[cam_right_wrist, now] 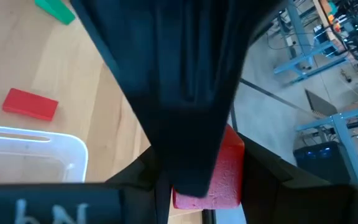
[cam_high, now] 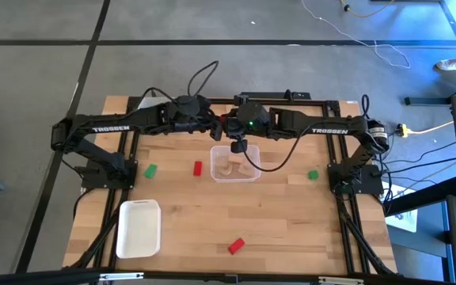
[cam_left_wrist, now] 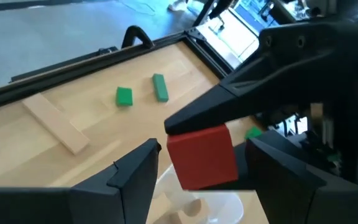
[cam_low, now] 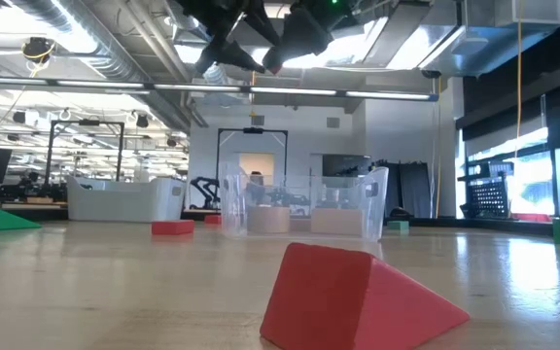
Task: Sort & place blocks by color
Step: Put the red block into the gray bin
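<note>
Both arms meet high over the far middle of the table. My right gripper is shut on a red cube. My left gripper is open, one finger on either side of that cube with narrow gaps. A flat red block, a red wedge and two green blocks lie on the table. Light-wood blocks lie in the clear tray. My right gripper pinches the red cube between its two fingers. In the left wrist view one finger lies on the cube's upper face, and the cube hides the other. The cube is lifted clear, high over the table just beyond the clear tray.
A white tray sits near the table's left near corner. A flat light-wood plank and two green blocks lie on the table in the left wrist view. Bare wood lies between the trays and along the near edge.
</note>
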Action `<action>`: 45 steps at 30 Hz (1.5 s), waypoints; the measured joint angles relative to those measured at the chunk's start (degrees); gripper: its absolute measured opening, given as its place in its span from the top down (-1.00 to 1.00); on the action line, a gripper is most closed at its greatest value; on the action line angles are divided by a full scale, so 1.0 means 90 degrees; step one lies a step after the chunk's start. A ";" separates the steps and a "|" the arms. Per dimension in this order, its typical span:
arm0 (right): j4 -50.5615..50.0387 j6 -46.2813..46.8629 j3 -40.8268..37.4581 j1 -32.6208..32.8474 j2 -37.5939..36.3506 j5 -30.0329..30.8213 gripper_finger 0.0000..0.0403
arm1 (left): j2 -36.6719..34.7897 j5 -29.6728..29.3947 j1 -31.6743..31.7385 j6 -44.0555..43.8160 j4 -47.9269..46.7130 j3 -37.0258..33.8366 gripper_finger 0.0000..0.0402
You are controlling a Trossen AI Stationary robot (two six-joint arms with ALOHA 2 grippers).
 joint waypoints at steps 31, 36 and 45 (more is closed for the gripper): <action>0.0047 0.0000 0.0002 -0.0002 -0.0005 -0.0017 0.20 | 0.0012 -0.0572 -0.0015 0.0524 0.0021 0.0002 0.38; -0.0011 0.0001 0.0165 -0.0002 -0.0005 0.0244 0.17 | -0.0052 -0.0603 0.0114 0.0619 -0.0176 0.0002 0.40; -0.0897 0.0045 0.0873 -0.0005 -0.0049 0.0844 0.16 | -0.0383 -0.0742 0.0600 0.0890 -0.0801 -0.0007 0.40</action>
